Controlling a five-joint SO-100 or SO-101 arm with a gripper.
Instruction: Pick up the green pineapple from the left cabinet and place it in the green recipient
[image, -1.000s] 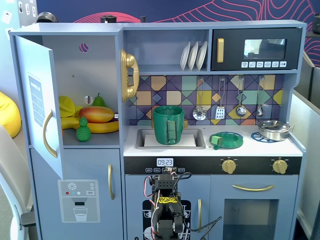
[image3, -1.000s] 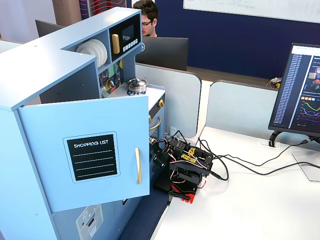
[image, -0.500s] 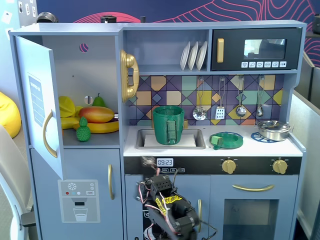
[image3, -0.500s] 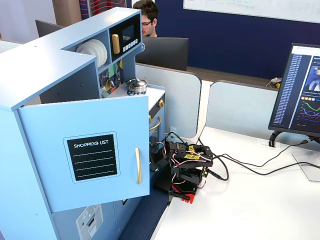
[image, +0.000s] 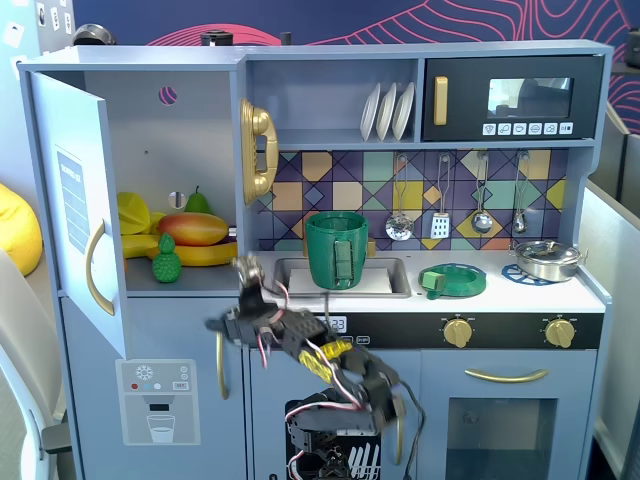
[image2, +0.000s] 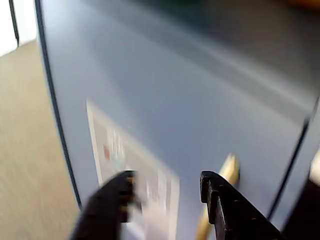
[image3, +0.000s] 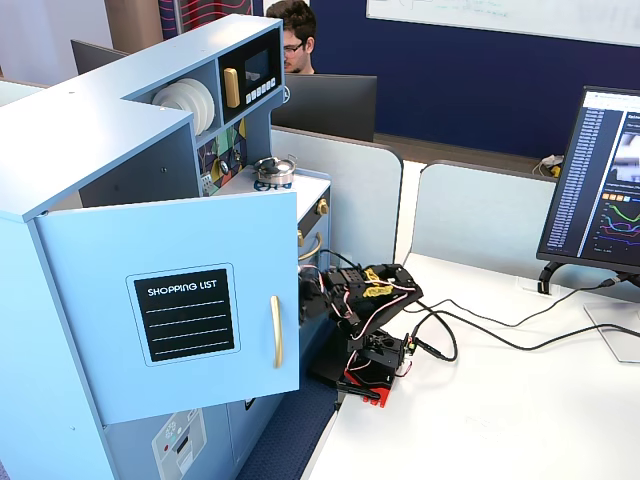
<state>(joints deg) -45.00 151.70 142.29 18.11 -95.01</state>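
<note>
The small dark-green pineapple (image: 166, 259) stands at the front of the shelf in the open left cabinet (image: 195, 130), in front of the banana and mango. The tall green pot (image: 336, 249) stands in the sink. My gripper (image: 236, 296) is open and empty, in front of the kitchen just below the cabinet shelf, right of the pineapple and left of the pot. In the wrist view the gripper (image2: 167, 181) faces the lower cupboard's sticker (image2: 132, 175) and gold handle (image2: 222, 192), blurred. In the side fixed view the gripper shows just right of the open door's edge.
A mango (image: 192, 228), banana (image: 205, 254) and pear (image: 197, 201) share the cabinet shelf. The cabinet door (image: 75, 215) stands open to the left. A flat green dish (image: 452, 279) and a silver pan (image: 547, 258) are on the counter. A yellow phone (image: 257, 150) hangs beside the cabinet.
</note>
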